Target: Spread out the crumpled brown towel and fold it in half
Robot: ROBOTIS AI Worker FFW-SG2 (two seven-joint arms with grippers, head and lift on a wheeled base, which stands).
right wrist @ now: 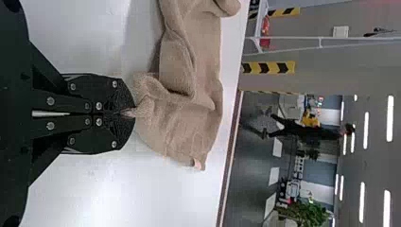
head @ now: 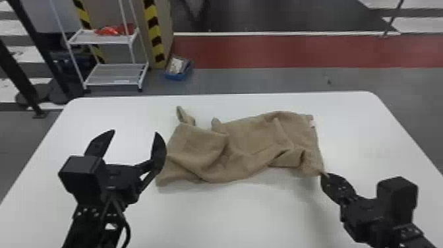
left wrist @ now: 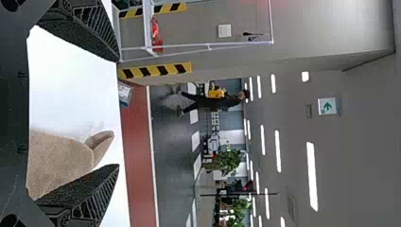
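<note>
It's the right end effector (head: 324, 174) doing the gripping, at the lower right of the frame! Its two fingers are together, clamped on the near right corner of the brown towel (head: 250, 138). And the right wrist view backs it up: a small pinch of cloth sits between those closed fingertips, the fabric bunching up right at the grip.

Over at the lower left, the left end effector (head: 135, 131) has its fingers wide apart, nothing between the tips, and its inner finger is right by the towel's left end. Touching or not? Can't tell from here.

The towel itself lies across the middle of the white counter (head: 247, 214), long from left to right and well rumpled. Look at those creases: one deep fold runs through the left half, and another tucks under near the clamped corner. Two small bits of cloth poke up along the far edge, the taller one a curled loop (head: 184, 116) at the far left. A small pale patch (head: 312, 123) shows at the far right corner.

Beyond the counter, upper left of the frame, there's a white rack (head: 115, 42) with something red (head: 112, 30) on its upper shelf, and a blue bin (head: 177, 76) on the floor beside a striped post (head: 154, 31).
</note>
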